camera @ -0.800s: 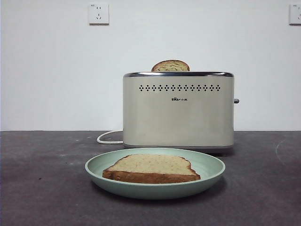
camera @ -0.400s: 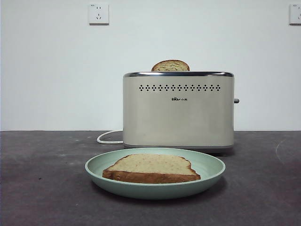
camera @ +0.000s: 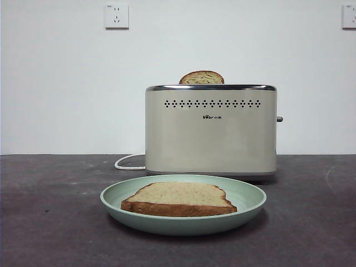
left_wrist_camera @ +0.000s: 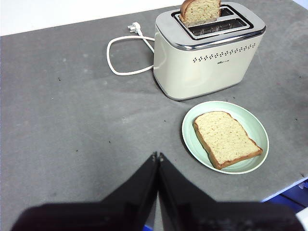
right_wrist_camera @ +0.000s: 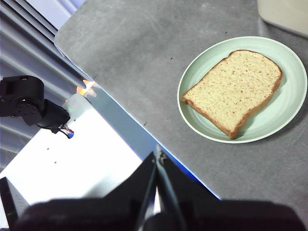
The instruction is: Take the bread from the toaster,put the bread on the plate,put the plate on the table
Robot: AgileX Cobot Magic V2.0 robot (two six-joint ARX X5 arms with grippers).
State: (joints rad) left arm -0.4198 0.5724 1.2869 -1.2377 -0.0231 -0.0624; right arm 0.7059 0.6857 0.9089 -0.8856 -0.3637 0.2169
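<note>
A slice of bread point(left_wrist_camera: 226, 138) is laid flat on the green plate point(left_wrist_camera: 192, 139), which is set on the grey table point(left_wrist_camera: 72, 120) just beside the cream toaster point(left_wrist_camera: 207, 62). A second slice point(left_wrist_camera: 199, 10) is seen upright in one toaster slot. The white cord point(left_wrist_camera: 126, 50) is looped beside it — the left gripper point(left_wrist_camera: 157, 157) is held closed, well apart from everything.

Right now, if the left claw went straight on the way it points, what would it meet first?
Most likely the bare table. The shut left claw points at open surface beside the plate, short of the toaster; depth is unclear.
</note>
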